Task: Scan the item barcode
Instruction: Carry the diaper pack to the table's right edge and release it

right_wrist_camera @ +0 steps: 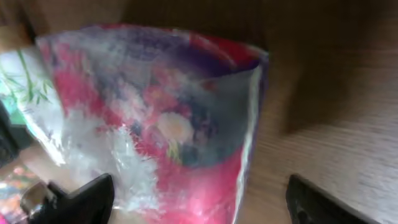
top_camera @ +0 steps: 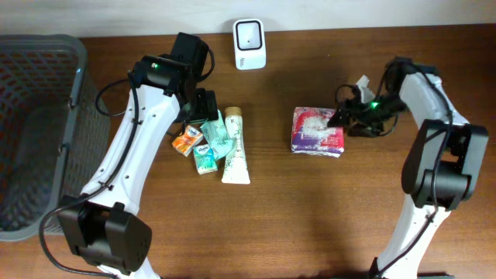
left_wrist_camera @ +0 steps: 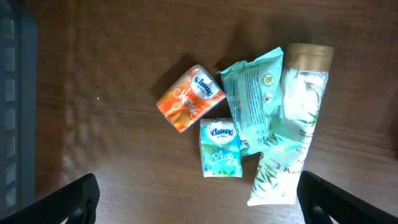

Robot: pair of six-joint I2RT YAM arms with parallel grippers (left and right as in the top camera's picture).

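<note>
I am hovering my right gripper [right_wrist_camera: 199,199] over the pink packet [right_wrist_camera: 161,124], fingers parted, not clamping it; my left gripper [left_wrist_camera: 202,199] is hanging wide-spread above the tissue packs [left_wrist_camera: 221,149].

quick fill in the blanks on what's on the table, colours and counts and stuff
The small pack next to the blue pack is coloured ___. Both packs carry the brand name ___. The pile under the left gripper holds ___ items. The grey basket stands on the ___ arm's side of the table.
Missing words: orange; Kleenex; four; left.
</note>
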